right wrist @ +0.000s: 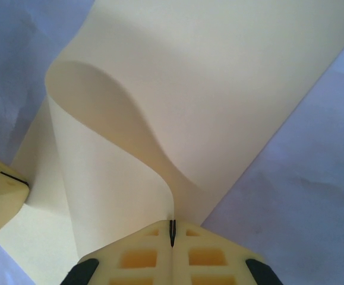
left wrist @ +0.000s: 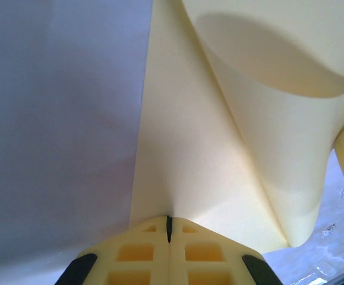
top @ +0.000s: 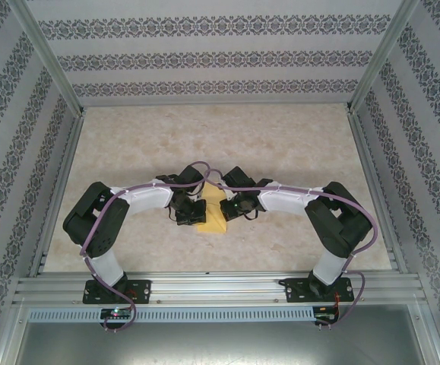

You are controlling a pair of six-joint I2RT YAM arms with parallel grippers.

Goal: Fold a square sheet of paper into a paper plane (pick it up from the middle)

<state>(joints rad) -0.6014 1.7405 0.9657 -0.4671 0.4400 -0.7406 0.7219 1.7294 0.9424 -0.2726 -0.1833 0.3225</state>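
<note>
Top external: square sheet of paper [top: 215, 219] sits clamped between left claw [top: 192, 211] and right claw [top: 233, 206].

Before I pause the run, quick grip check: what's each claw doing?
Left claw: closed, holding the square sheet of paper.
Right claw: closed, holding the same sheet.

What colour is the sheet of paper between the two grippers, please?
Plain pale yellow paper, clearest in the right wrist view.
</note>
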